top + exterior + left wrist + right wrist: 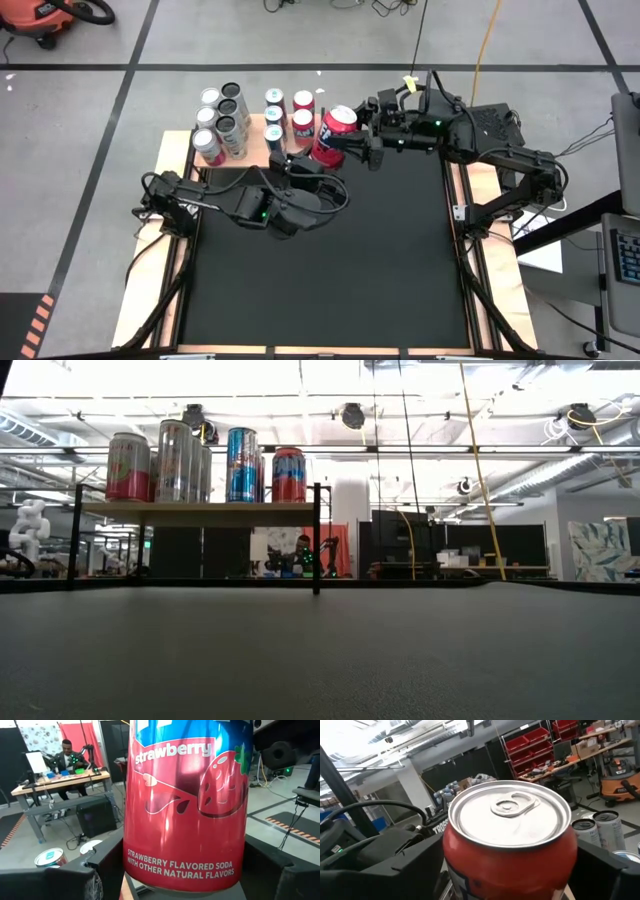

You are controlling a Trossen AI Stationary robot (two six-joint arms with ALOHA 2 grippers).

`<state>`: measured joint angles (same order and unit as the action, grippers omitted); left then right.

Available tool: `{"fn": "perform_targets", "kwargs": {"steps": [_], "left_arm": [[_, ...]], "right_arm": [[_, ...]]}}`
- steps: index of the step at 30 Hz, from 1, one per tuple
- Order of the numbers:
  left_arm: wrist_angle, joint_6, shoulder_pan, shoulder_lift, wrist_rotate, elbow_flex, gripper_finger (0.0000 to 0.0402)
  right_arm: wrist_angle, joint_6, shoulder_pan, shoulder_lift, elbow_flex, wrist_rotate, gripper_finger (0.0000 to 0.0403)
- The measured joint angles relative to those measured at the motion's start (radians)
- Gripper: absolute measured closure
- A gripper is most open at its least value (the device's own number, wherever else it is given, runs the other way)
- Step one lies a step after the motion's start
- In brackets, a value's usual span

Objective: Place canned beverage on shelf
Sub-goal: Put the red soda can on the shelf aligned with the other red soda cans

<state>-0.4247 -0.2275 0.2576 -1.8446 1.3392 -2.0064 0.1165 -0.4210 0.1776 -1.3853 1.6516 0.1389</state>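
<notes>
Both the left hand (310, 160) and the right hand (352, 140) grip the sealed red strawberry soda can (335, 133), upright at the shelf (258, 140) edge; beside it, other sealed cans (225, 120) stand on the shelf

In the high view the shelf (255, 150) sits at the upper left of the table (330, 270), along its far edge. A cluster of cans (222, 118) stands on the shelf's left part, five more cans (288, 112) to their right. The strawberry soda can (335, 134) is right of those, between the left gripper (318, 168) below it and the right gripper (362, 140) at its right.
</notes>
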Motion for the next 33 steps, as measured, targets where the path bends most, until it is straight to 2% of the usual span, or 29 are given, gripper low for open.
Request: {"fn": "perform_targets", "kwargs": {"steps": [12, 18, 21, 26, 33], "left_arm": [[0.0, -0.004, 0.0, 0.0, 0.0, 0.0, 0.0113], [-0.001, -0.012, 0.0, 0.0, 0.0, 0.0, 0.0083], [-0.003, -0.087, 0.0, 0.0, -0.009, 0.0, 0.0058], [0.0, -0.167, 0.037, 0.01, -0.098, -0.002, 0.0021], [-0.016, -0.314, 0.139, 0.051, -0.136, -0.002, 0.001]], "right_arm": [[-0.005, 0.004, 0.005, 0.0, 0.0, 0.019, 0.0122], [-0.006, 0.008, 0.007, 0.001, -0.001, 0.021, 0.0136], [-0.001, 0.019, 0.007, 0.001, -0.002, 0.026, 0.0134], [0.029, 0.045, 0.016, 0.028, -0.003, 0.067, 0.0134], [0.183, 0.121, 0.033, 0.092, -0.003, 0.162, 0.0132]]}}
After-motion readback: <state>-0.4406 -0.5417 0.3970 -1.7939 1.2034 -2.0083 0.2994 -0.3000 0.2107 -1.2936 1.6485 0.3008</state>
